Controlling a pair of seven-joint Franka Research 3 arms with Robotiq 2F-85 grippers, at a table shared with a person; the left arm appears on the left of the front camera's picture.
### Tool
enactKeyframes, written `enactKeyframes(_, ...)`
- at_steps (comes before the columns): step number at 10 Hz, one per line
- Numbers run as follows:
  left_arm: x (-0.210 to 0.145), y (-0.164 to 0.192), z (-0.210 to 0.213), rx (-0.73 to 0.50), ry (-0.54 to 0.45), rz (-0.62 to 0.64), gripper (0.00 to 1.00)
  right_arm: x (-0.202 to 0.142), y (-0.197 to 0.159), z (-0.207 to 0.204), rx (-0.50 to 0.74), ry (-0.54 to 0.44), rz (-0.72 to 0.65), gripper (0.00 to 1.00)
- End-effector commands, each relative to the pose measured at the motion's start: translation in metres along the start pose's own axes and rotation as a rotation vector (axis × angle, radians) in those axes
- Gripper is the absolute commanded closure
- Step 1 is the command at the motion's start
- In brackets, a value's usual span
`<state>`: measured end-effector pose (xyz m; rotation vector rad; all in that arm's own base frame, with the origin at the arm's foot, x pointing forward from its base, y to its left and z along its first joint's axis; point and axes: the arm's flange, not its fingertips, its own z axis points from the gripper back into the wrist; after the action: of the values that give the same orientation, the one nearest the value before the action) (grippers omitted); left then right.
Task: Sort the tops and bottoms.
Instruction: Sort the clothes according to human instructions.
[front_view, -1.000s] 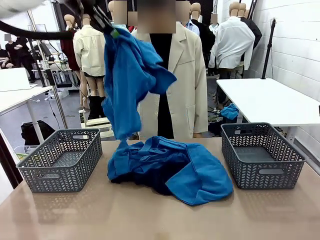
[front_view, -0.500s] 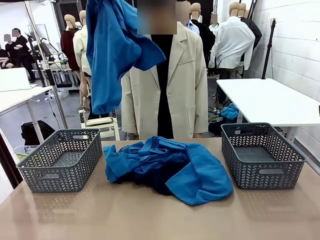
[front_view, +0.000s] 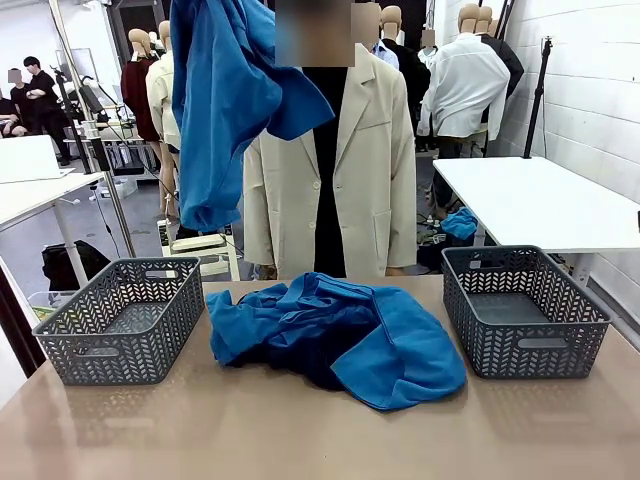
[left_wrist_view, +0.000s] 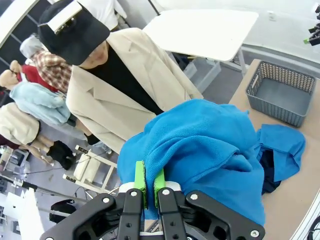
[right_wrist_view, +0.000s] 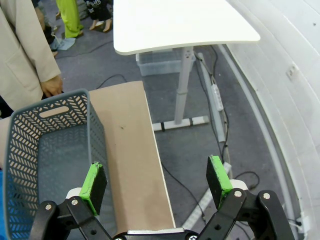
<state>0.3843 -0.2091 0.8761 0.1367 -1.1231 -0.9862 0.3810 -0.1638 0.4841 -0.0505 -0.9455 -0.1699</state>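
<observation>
A bright blue top (front_view: 225, 110) hangs high over the table's left half, reaching down from the picture's top edge and clear of the pile. In the left wrist view my left gripper (left_wrist_view: 148, 182) is shut on this top (left_wrist_view: 200, 150), its green pads pinching a fold. On the table's middle lies a heap of blue tops (front_view: 335, 335) with a dark navy bottom (front_view: 290, 362) partly under them, also seen as a dark patch (left_wrist_view: 267, 170). My right gripper (right_wrist_view: 156, 182) stands open, nothing between its fingers, above the table's right end beside the right basket (right_wrist_view: 45, 150).
A grey lattice basket (front_view: 120, 320) stands at the table's left and another (front_view: 525, 310) at the right; neither has anything in it. A person in a beige jacket (front_view: 330, 170) stands at the far edge. A white table (front_view: 540, 200) is behind on the right.
The left arm has raised the blue top higher, so its lower end has come off the heap and hangs free. The heap and the right gripper have not moved.
</observation>
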Motion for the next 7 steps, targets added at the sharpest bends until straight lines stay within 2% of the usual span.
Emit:
enactKeyframes(1,0.0007,0.0030,0.0072,0.013,-0.009,-0.013,1.00,-0.0008,-0.0005,0.0000,0.005,0.008,-0.012,0.00)
enactKeyframes(7,0.0007,0.0030,0.0072,0.013,-0.009,-0.013,1.00,-0.0008,-0.0005,0.0000,0.005,0.008,-0.012,0.00)
